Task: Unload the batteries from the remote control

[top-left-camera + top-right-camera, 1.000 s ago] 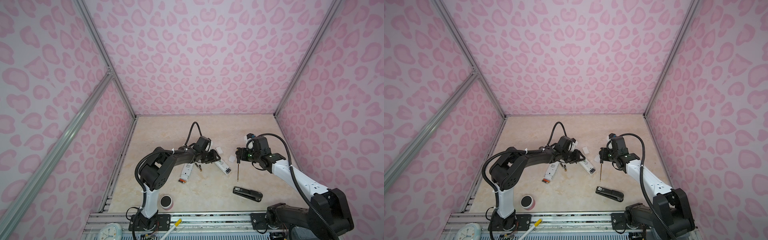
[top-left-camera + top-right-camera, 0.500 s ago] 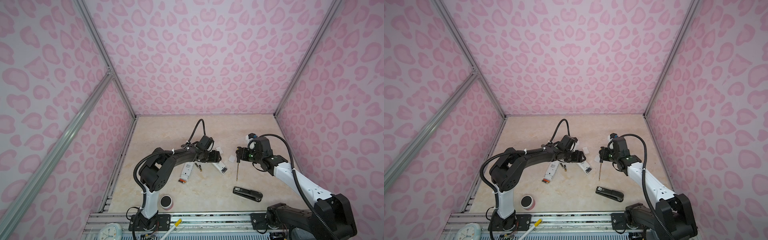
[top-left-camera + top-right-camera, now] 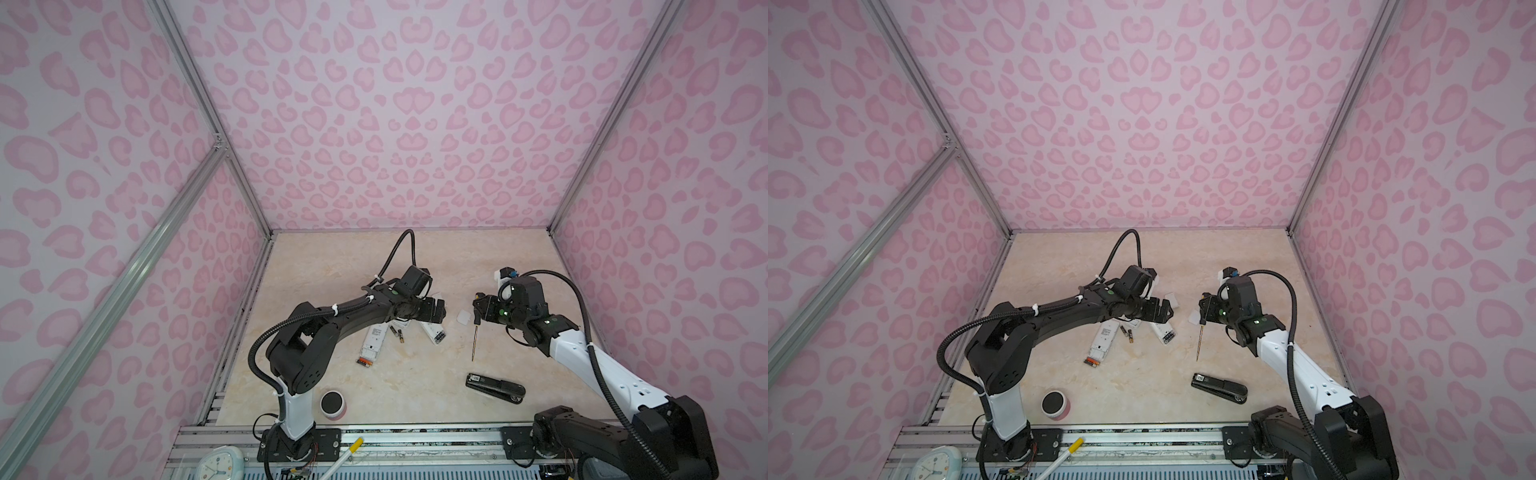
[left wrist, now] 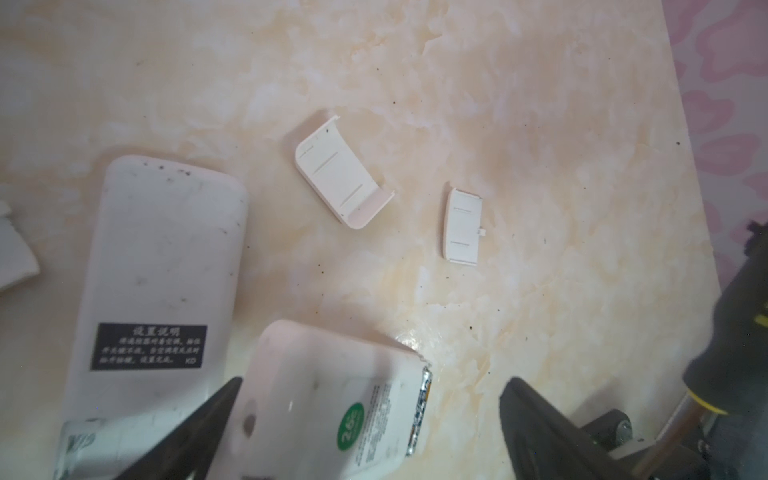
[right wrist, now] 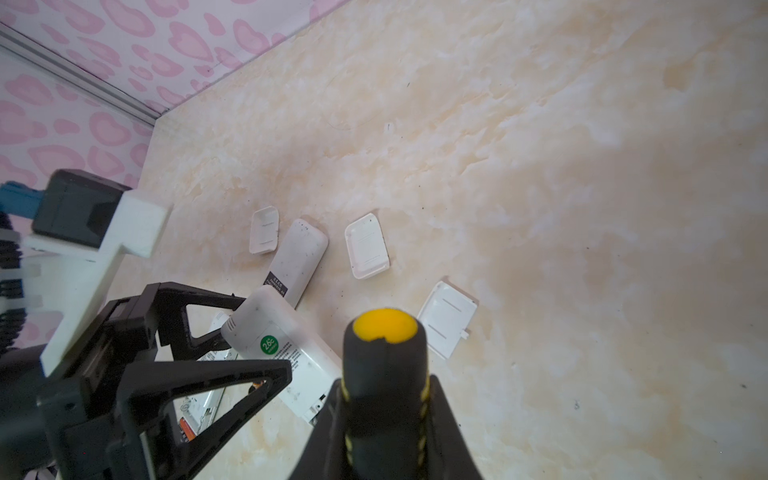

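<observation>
Sticker [image 5: 269, 344] reading "26c" on white remote [image 5: 291, 361]; right claw [image 3: 478, 311] grips screwdriver [image 5: 384, 365].

Pink leopard-spotted walls [image 3: 395, 124], beige marbled table [image 3: 457, 257] (white remote [image 3: 371, 345])

Surface [image 4: 540, 124] glossy, marble-patterned beige, flecked with dark grit; remote [image 4: 166, 249] matt white plastic, scuffed and smudged; covers [image 4: 340, 174] smooth white plastic; screwdriver [image 5: 384, 374] handle matt black, rubbery-looking, with a yellow cap.
</observation>
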Controlling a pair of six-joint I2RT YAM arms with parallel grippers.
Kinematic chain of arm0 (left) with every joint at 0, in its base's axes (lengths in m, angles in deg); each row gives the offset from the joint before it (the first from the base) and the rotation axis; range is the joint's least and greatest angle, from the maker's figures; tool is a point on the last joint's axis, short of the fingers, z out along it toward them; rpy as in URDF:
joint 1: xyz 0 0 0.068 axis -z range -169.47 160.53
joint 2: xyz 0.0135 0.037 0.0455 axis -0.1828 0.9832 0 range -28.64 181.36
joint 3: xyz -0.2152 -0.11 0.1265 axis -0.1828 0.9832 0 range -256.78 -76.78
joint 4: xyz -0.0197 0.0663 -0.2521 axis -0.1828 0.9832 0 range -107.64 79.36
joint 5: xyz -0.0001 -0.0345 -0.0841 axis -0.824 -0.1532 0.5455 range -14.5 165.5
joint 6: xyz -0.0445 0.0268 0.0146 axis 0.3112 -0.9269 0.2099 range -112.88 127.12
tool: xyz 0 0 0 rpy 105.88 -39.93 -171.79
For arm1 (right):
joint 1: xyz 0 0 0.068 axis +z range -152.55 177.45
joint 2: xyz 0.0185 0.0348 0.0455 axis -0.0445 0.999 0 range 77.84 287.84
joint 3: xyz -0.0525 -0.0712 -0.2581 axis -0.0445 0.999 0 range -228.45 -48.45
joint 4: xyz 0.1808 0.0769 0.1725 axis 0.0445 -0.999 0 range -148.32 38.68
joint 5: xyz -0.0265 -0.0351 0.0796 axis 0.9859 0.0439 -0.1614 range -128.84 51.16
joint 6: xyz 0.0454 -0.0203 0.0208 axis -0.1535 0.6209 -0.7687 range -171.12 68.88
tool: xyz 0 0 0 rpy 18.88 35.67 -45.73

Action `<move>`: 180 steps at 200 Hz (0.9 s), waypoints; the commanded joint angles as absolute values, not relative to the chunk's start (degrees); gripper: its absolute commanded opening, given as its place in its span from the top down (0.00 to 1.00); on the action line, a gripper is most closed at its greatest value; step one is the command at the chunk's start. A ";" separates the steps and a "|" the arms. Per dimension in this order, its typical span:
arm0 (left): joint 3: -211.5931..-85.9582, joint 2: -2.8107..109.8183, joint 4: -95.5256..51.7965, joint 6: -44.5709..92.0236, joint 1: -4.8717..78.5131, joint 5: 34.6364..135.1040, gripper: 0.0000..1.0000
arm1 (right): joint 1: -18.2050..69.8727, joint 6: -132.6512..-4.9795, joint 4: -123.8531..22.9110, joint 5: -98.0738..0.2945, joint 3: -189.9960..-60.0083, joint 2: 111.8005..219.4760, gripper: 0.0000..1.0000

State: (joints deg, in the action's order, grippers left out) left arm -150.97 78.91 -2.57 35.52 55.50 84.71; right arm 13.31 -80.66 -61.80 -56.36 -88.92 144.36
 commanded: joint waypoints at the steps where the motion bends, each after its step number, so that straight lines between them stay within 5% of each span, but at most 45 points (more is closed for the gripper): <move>1: -151.39 80.43 -2.98 34.61 56.31 82.95 0.03 | 13.36 -81.23 -59.38 -55.45 -87.86 143.94 1.00; 157: -146.23 68.59 -7.71 31.02 57.24 75.88 0.03 | 13.30 -88.07 -52.68 -54.40 -84.44 142.11 1.00; 180: -142.28 65.17 -11.73 31.86 56.02 84.93 0.04 | 13.24 -89.67 -50.11 -54.24 -84.14 141.00 1.00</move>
State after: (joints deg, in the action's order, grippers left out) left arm -145.48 68.05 -6.53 32.16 56.94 78.57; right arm 13.31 -87.54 -54.46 -55.31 -84.28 141.87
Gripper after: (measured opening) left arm 0.971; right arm 0.202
